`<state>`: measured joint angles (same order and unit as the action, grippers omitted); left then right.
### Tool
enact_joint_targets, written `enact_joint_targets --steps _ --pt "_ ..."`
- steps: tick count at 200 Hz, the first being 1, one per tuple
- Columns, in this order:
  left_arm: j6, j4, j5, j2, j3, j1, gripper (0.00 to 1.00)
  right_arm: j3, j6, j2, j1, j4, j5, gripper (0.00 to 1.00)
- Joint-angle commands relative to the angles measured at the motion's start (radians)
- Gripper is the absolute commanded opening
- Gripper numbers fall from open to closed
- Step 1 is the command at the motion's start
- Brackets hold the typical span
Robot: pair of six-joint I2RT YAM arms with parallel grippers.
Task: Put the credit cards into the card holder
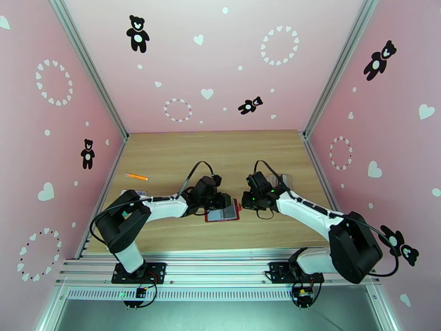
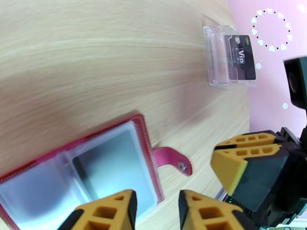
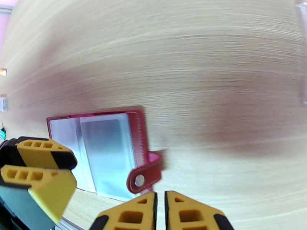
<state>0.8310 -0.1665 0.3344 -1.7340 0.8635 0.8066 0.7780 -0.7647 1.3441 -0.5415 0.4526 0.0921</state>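
Left fingers stand apart at the bottom of my left wrist view, nothing between them, just over a corner of the card holder. Right fingers are closed and empty, right beside the snap tab. The card holder lies open on the bench, lower centre in the top view, between both arms. One dark credit card sits in the clear case, upper right.

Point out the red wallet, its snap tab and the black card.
red wallet (image 3: 139, 127), right wrist view, red border.
snap tab (image 2: 170, 157), left wrist view, strap middle.
black card (image 2: 241, 57), left wrist view, printed face.
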Motion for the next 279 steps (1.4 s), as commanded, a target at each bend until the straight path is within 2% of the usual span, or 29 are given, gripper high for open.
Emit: enact_joint_targets --steps 1,36,53,67,98,127,147,182,218,279 --pt "-0.031 0.029 0.017 0.003 0.018 0.009 0.35 -0.009 0.039 -0.049 0.025 0.048 -0.008 0.13" --pt "-0.068 0.102 -0.062 0.121 -0.039 0.005 0.35 0.059 0.122 -0.06 0.09 0.145 -0.07 0.18" --pt "-0.073 0.123 -0.113 0.203 -0.117 -0.003 0.35 0.143 0.188 -0.035 0.127 0.247 -0.218 0.33" --pt "-0.068 0.131 -0.166 0.272 -0.19 -0.005 0.35 0.209 0.225 -0.007 0.173 0.313 -0.312 0.42" --pt "-0.06 0.124 -0.221 0.365 -0.325 -0.013 0.36 0.297 0.295 0.045 0.321 0.337 -0.313 0.52" --pt "-0.062 0.083 -0.232 0.397 -0.408 -0.031 0.36 0.368 0.327 0.15 0.451 0.368 -0.261 0.53" --pt "-0.063 0.062 -0.233 0.417 -0.448 -0.049 0.36 0.376 0.336 0.191 0.5 0.336 -0.207 0.53" --pt "-0.061 0.037 -0.222 0.405 -0.469 -0.063 0.36 0.451 0.354 0.322 0.512 0.369 -0.177 0.53" --pt "-0.058 0.017 -0.218 0.379 -0.475 -0.065 0.36 0.471 0.351 0.366 0.516 0.367 -0.235 0.53" --pt "-0.058 -0.008 -0.205 0.344 -0.477 -0.078 0.36 0.502 0.361 0.43 0.522 0.369 -0.235 0.53"
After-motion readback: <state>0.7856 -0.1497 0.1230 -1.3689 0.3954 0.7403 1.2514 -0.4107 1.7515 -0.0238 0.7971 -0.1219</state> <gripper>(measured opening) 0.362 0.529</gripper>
